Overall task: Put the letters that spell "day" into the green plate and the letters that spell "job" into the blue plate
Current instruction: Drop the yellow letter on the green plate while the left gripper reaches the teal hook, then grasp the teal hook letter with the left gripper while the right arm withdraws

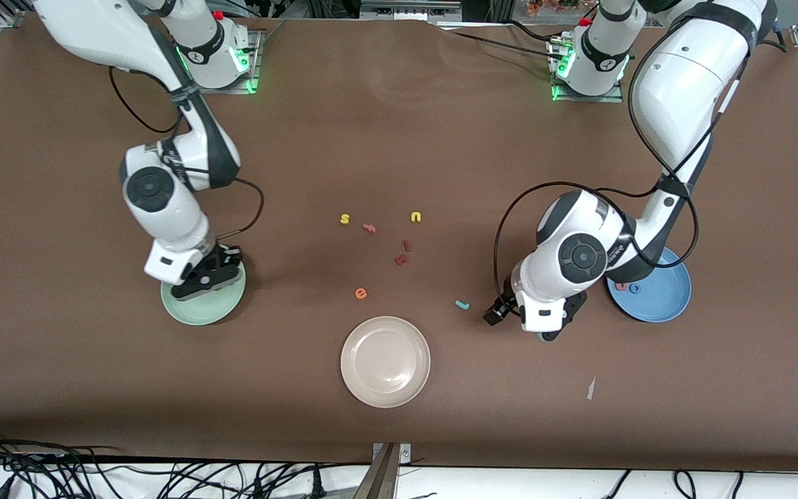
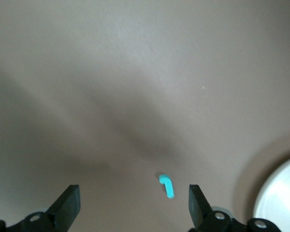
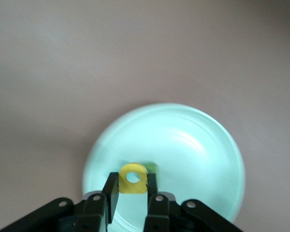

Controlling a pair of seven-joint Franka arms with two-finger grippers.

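Note:
My right gripper (image 3: 133,186) is shut on the yellow d (image 3: 133,179) and holds it well above the pale green plate (image 3: 193,145). A bit of dark green letter (image 3: 152,167) shows on the plate past the d. In the front view that gripper (image 1: 208,277) covers part of the green plate (image 1: 194,310). My left gripper (image 2: 133,208) hangs open well above the table, with the teal j (image 2: 166,185) seen between its fingers (image 2: 198,205), closer to one. The j (image 1: 462,304) lies beside the left hand (image 1: 544,326). The blue plate (image 1: 662,305) holds a pinkish-red b (image 1: 621,285) and a blue o (image 1: 635,287).
A beige-white plate (image 1: 385,360) sits nearer the front camera, mid-table. Loose letters lie around the middle: yellow s (image 1: 345,219), pink f (image 1: 369,227), yellow u (image 1: 415,217), two dark red letters (image 1: 402,253), orange e (image 1: 361,294). A paper scrap (image 1: 590,388) lies toward the front edge.

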